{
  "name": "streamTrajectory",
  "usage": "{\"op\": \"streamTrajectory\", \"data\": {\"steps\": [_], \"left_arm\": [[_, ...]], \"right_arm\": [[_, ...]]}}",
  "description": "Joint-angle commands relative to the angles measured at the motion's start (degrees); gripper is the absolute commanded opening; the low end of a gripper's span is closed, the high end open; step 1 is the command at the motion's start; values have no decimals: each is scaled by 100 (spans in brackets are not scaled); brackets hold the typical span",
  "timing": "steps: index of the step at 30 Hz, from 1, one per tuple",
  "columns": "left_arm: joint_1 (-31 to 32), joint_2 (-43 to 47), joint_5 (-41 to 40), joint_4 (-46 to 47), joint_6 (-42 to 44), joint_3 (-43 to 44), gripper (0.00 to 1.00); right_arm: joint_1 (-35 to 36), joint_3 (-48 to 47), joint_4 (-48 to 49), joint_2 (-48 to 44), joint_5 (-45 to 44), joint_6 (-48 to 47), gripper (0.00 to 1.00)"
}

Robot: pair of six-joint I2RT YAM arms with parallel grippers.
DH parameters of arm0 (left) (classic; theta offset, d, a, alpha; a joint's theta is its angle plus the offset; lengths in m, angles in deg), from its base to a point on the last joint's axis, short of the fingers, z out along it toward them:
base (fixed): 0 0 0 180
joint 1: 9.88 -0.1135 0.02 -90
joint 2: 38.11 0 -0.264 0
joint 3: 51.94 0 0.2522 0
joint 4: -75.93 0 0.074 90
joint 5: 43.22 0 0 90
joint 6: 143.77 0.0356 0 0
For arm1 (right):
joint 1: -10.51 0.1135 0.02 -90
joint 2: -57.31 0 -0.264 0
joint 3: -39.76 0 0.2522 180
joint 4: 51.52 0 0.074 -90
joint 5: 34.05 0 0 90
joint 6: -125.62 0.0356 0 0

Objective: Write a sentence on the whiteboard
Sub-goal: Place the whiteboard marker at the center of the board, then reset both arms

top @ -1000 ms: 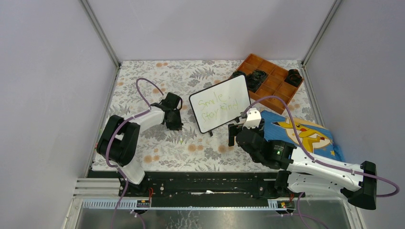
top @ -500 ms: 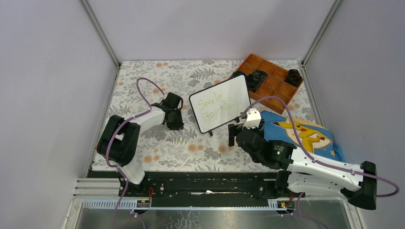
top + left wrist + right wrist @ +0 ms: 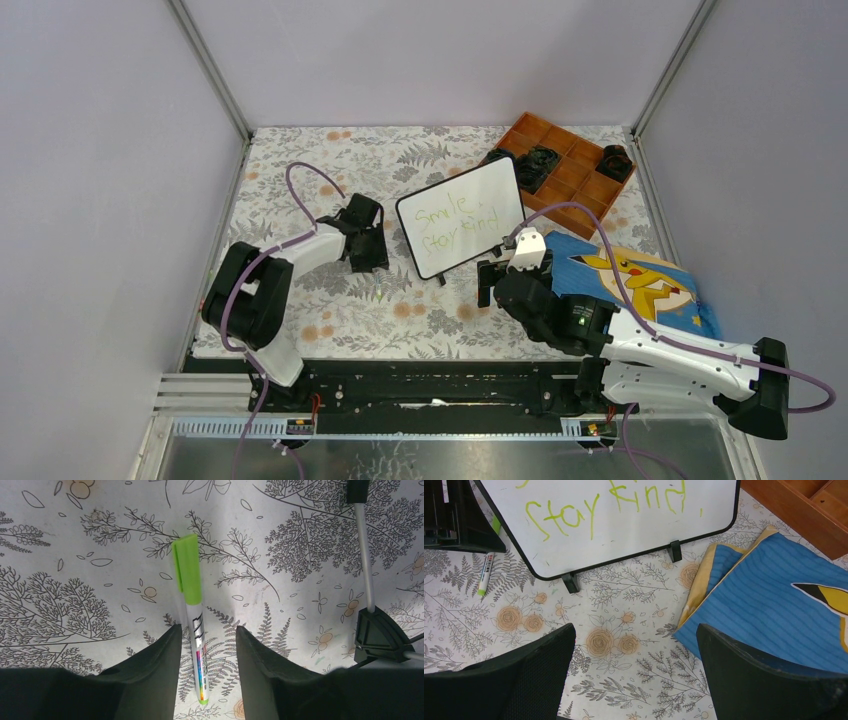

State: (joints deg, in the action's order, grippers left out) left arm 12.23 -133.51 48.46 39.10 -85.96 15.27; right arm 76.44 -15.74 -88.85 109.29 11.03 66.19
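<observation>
The whiteboard [image 3: 462, 217] stands tilted at mid-table, with the sentence [image 3: 455, 225] "Smile. Stay kind" in green on it. Its lower line shows in the right wrist view [image 3: 599, 502]. My left gripper [image 3: 368, 262] is just left of the board, low over the table. It is open [image 3: 207, 627], and a green-capped marker [image 3: 192, 610] lies flat on the table between its fingers, close to the left one. The board's foot [image 3: 375, 635] is at the right. My right gripper [image 3: 488, 283] is open and empty [image 3: 634, 627] in front of the board [image 3: 624, 535]. The marker [image 3: 486, 572] lies at the left.
A blue Pikachu cloth [image 3: 640, 280] lies right of the board, beside my right gripper [image 3: 774, 600]. An orange compartment tray [image 3: 570, 170] with black items stands at the back right. Walls close in the floral table on three sides.
My left gripper has shifted very slightly to the right. The board, the marker and the right arm have not moved.
</observation>
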Motion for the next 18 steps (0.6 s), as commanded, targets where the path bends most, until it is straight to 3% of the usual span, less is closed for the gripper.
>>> {"op": "streamTrajectory", "data": {"steps": [1, 12, 15, 18], "left_arm": [[-3, 140, -152, 88, 78, -97, 53], [-119, 803, -381, -109, 107, 79, 76], [-120, 1128, -519, -156, 112, 103, 96], [-119, 1624, -720, -200, 101, 125, 99]], "right_arm": [[-37, -1, 212, -92, -53, -86, 97], [-37, 43, 237, -223, 5, -67, 97], [-37, 60, 261, -237, 25, -16, 96], [-39, 77, 320, -263, 21, -10, 96]]}}
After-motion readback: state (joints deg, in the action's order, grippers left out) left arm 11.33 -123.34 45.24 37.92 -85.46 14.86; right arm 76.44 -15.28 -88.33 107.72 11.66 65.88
